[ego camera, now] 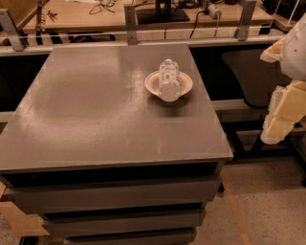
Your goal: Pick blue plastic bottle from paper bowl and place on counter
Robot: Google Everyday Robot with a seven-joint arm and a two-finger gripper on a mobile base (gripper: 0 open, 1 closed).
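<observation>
Since the blue plastic bottle point(169, 79) lies on its side across the paper bowl point(150, 85), toward the far right part of the counter point(95, 110), the step in hand looks like the reach and grasp, not yet begun; the gripper point(283, 112) hangs at the right edge of the view, off the side of the counter and well apart from the bottle, and whether it is open or closed I cannot tell; a good approach would probably come in over the counter and descend from above, closing across the bottle's narrow width rather than along its length, which runs roughly front to back here; aiming at the middle of the body should keep it level on the lift; the bowl is light and may ride up or slide, so a straight, slow rise seems wise; the bare grey surface to the left of the bowl offers ample room for setting down, and the wooden desk point(95, 12) behind is not the target.
</observation>
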